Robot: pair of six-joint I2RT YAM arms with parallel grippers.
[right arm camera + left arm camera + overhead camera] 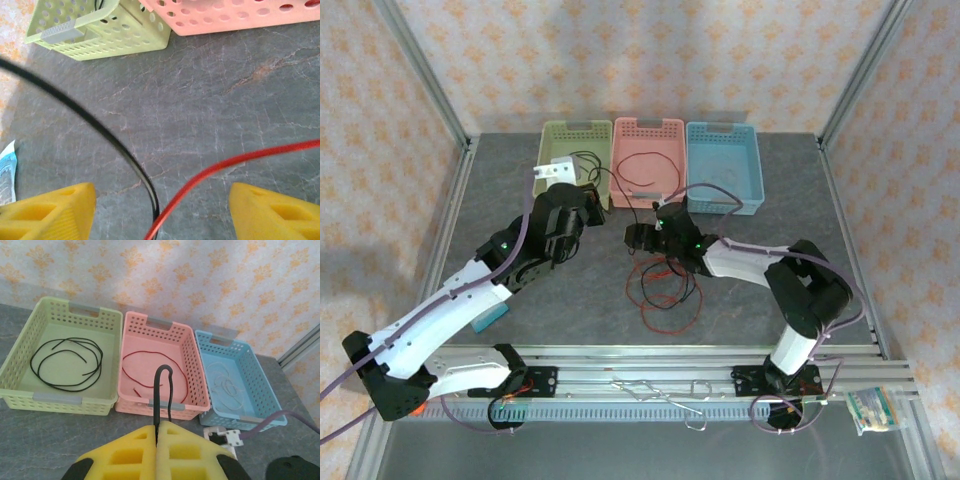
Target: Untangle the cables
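the loose cables lie in red and black loops about the middle of the worktop, on the near side of the pink basket. the right gripper hangs just over their far end, so that arm is much the nearer. its yellow fingers stand wide apart and hold nothing. two strands pass through the gap between them: a black cable coming in from the upper left and a red cable coming in from the right. both slant down and meet close together near the middle of the gap. their long axes cross there like a v, so neither lies square to the closing line. the left gripper sits off toward the front of the green basket, its fingers pressed together on a black strand that stands up from between them in a narrow loop. whether this is the same black cable that crosses the right gap i cannot tell. as i judge it, the next move turns on which strand the right fingers take. a pinch where the two meet would likely catch both. a shift toward the right side of the gap, where the red runs alone, looks the better way to part it from the black.
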